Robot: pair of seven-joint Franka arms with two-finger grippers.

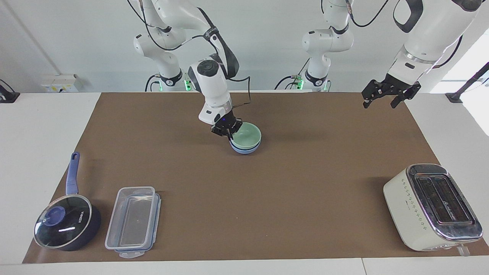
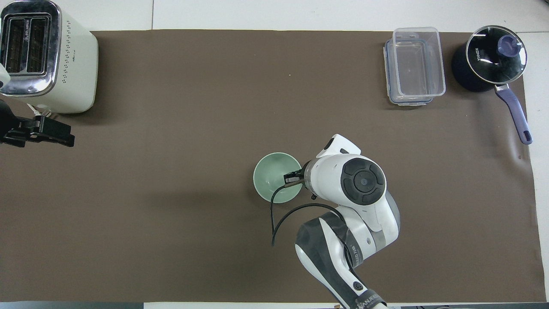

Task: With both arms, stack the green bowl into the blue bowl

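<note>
The green bowl [image 1: 248, 135] sits nested in the blue bowl [image 1: 244, 149] on the brown mat, near the middle and close to the robots. In the overhead view the green bowl [image 2: 271, 176] hides the blue bowl. My right gripper [image 1: 229, 133] is starting to open at the green bowl's rim on the side toward the right arm's end; it also shows in the overhead view [image 2: 288, 177]. My left gripper [image 1: 380, 103] is open and empty, raised over the mat's edge at the left arm's end, also seen from overhead [image 2: 64, 136].
A cream toaster [image 1: 431, 206] stands far from the robots at the left arm's end. A clear lidded container [image 1: 133, 221] and a dark blue saucepan with glass lid [image 1: 67, 225] stand far from the robots at the right arm's end.
</note>
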